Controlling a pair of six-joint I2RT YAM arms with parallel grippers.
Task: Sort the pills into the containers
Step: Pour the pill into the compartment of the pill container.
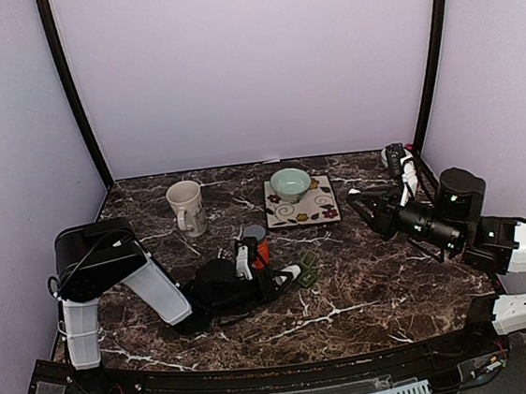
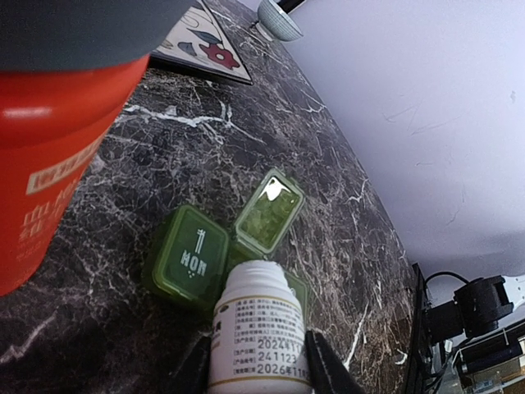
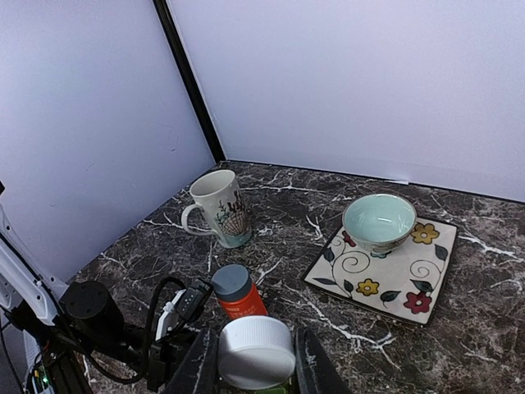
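Note:
The containers are a small dark green pill-box strip [image 2: 190,256] [image 1: 306,270] lying on the marble table. Its "MON" lid is closed and the lid beside it [image 2: 269,212] stands open. My left gripper [image 2: 258,365] [image 1: 285,276] is shut on a white pill bottle [image 2: 258,320], uncapped, its mouth tipped over the strip's open compartment. No loose pills show. My right gripper [image 3: 254,361] [image 1: 366,207] hovers at the right of the table, shut on the bottle's white ribbed cap [image 3: 256,349].
An orange bottle with a grey cap [image 1: 256,243] [image 3: 238,291] [image 2: 49,123] stands just left of the pill box. A beige mug [image 1: 187,208] [image 3: 220,205] is at the back left. A pale green bowl [image 1: 290,184] [image 3: 379,222] sits on a flowered square plate [image 1: 326,211] [image 3: 410,283].

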